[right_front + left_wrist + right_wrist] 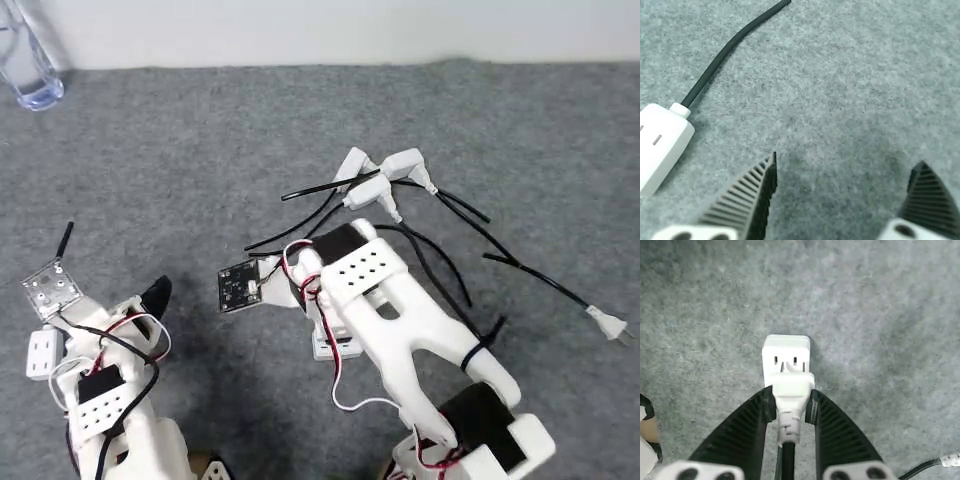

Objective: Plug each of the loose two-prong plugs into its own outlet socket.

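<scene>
Right gripper (790,396), closest to the lens, has its black fingers clamped on a white plug (789,385). The plug's front end is held above a small white socket block (786,352) on the grey carpet (890,315) (the prongs are not yet in the slots). Left gripper (847,161) hangs over bare carpet, fingers wide apart, just beside a second socket block (660,142) with a black cord (725,50). From above, a loose plug (608,323) lies well out past the right arm, and a tangle of white plugs (378,178) lies ahead of it.
</scene>
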